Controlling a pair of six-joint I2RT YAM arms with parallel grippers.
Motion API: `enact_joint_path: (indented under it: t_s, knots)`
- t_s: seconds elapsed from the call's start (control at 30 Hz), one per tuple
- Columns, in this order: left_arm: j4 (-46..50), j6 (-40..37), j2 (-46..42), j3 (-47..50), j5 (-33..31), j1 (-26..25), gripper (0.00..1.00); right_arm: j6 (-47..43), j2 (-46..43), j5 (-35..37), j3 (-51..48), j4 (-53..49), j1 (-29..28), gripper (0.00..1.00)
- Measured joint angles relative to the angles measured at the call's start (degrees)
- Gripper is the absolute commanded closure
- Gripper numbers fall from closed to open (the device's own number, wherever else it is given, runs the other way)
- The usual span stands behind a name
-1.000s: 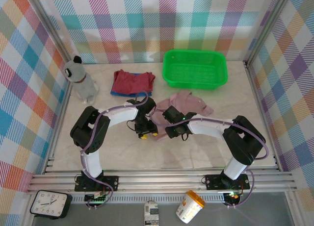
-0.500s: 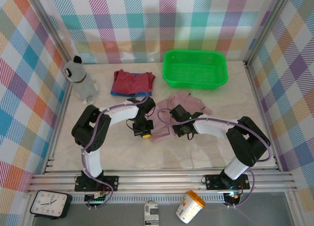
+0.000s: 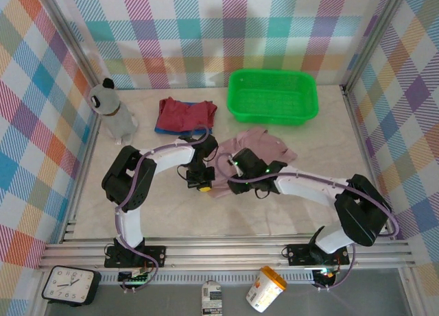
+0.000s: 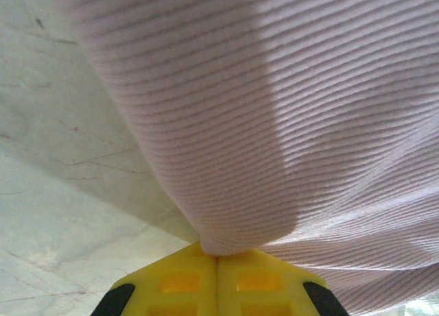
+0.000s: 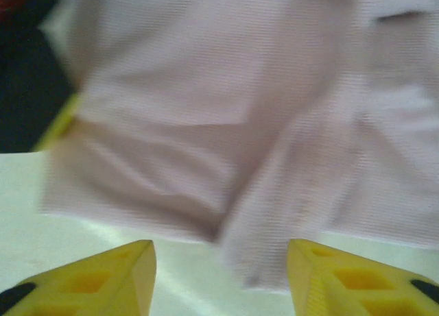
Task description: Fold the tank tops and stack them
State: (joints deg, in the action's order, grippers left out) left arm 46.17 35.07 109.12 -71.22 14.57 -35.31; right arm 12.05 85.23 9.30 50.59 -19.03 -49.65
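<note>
pink tank top (image 4: 274, 110): ribbed knit cloth, looking matt and soft
table (image 4: 62, 213): showing a smooth, faintly veined stone-look surface
left gripper (image 4: 217, 261): fingers looking like smooth yellow moulded plastic
basket (image 3: 274, 118): looking like glossy green plastic

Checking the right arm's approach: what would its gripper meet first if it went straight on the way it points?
Most likely the pale pink tank top: the right gripper, fingers apart, points at its rumpled near edge; how far off is unclear.
</note>
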Motion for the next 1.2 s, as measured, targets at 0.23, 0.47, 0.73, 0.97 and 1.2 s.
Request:
enact_joint_path:
  t_s: [0.23, 0.47, 0.73, 0.97, 1.2]
  knots:
    - [-0.31, 0.0, -0.66, -0.72, 0.96, 0.9, 1.0, 1.73, 9.79, 4.28, 1.92, -2.29, -0.5, 0.5]
    - [-0.28, -0.66, -2.05, -0.7, 0.98, 2.27, 1.0, 3.23, 10.23, 5.68, 1.99, -4.22, 4.63, 0.84]
    - [-0.2, -2.75, -2.05, -0.15, 0.79, 2.56, 1.0, 0.22, 8.17, 5.9, 3.45, -4.83, 8.37, 0.95]
    - [-0.24, -3.23, -2.05, 0.94, 0.83, 3.02, 1.0, -5.4, 8.33, 5.49, 8.31, -4.09, 9.11, 0.94]
    - [-0.11, -3.39, -2.05, 0.94, 0.96, 3.21, 0.8, -6.84, 8.13, 1.6, 6.95, -2.01, 9.29, 0.67]
